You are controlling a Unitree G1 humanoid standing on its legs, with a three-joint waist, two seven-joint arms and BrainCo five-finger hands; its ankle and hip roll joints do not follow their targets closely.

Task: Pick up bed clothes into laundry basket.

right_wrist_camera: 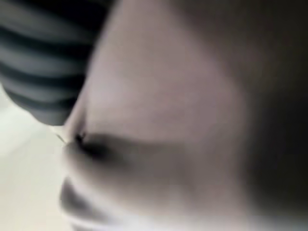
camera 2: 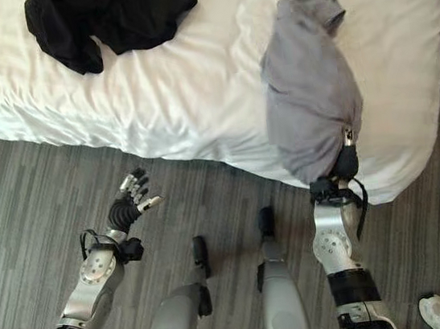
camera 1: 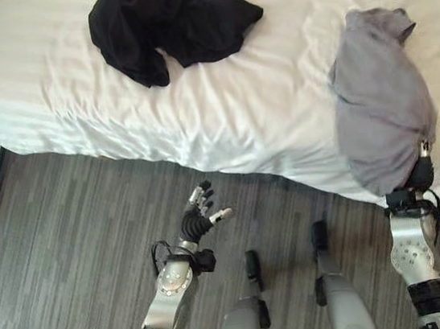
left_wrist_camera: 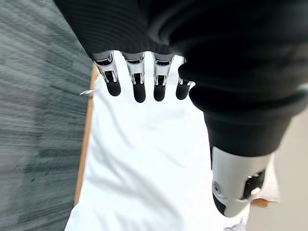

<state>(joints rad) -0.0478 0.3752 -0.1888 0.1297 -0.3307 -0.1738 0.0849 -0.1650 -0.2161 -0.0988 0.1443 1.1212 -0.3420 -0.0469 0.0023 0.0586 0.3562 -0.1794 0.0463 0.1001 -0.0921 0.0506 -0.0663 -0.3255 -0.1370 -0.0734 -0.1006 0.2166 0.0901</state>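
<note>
A black garment (camera 1: 169, 21) lies crumpled on the white bed (camera 1: 237, 105), towards its far left. A grey garment (camera 1: 378, 103) lies on the right of the bed and drapes over the near edge. My right hand (camera 1: 419, 177) is up against the lower end of that grey garment, mostly covered by it. In the right wrist view grey cloth (right_wrist_camera: 168, 120) sits right in front of the camera. My left hand (camera 1: 202, 215) hovers open over the floor, short of the bed's edge, holding nothing. Its straight fingers (left_wrist_camera: 139, 89) point at the white sheet.
Grey wood-grain floor (camera 1: 67, 233) runs along the bed's near side. A wooden strip of the bed frame (left_wrist_camera: 85, 139) shows under the sheet's edge. A white shoe (camera 2: 438, 312) lies on the floor at the lower right.
</note>
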